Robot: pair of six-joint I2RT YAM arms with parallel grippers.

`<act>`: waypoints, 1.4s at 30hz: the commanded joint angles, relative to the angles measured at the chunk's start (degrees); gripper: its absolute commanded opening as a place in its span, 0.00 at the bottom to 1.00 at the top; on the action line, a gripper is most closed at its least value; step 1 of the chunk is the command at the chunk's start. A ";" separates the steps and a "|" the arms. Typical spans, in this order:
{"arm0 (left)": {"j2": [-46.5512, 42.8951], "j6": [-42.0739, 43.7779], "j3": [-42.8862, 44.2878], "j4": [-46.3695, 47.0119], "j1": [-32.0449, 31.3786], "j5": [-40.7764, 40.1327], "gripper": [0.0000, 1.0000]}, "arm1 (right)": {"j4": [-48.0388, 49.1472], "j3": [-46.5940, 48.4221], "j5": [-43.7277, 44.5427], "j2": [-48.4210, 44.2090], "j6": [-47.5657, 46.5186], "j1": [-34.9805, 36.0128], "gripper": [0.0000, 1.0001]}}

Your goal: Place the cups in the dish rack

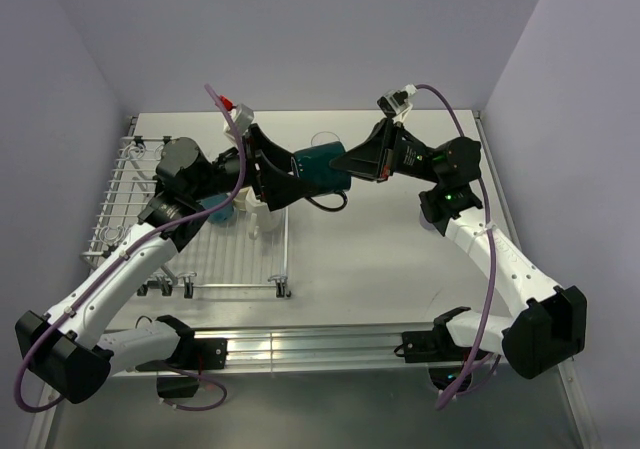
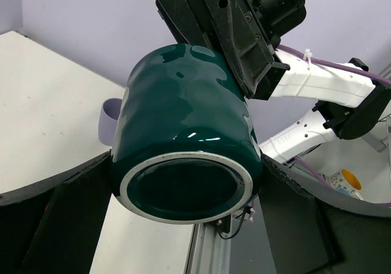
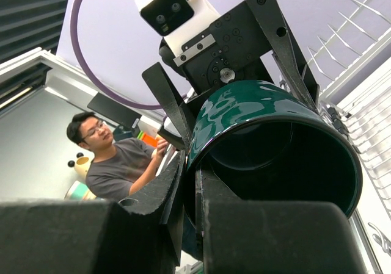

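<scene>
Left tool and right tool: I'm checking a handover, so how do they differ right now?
The left tool is wide open, fingers either side of the dark teal mug; the right tool is shut, pinching the mug's rim. The left tool faces the mug's base from the dish rack side; the right tool faces its mouth from the opposite side. Both meet at the mug, above the table.

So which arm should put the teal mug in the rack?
Left. The dish rack sits on its side, and the left hand, open, flanks the teal mug, which the right hand grips by the rim.
</scene>
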 commanded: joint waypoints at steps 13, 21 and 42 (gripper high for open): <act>0.53 -0.63 0.19 1.75 -1.12 -0.37 0.20 | -0.55 2.71 3.30 -0.40 -6.03 3.47 0.00; -2.19 -0.37 -0.87 0.79 -1.30 -3.27 0.00 | -18.66 4.82 8.49 -3.21 -18.86 3.55 0.15; -7.12 3.15 1.15 -12.57 -1.21 -14.61 0.00 | -28.16 3.50 16.66 -5.23 -26.17 3.64 0.45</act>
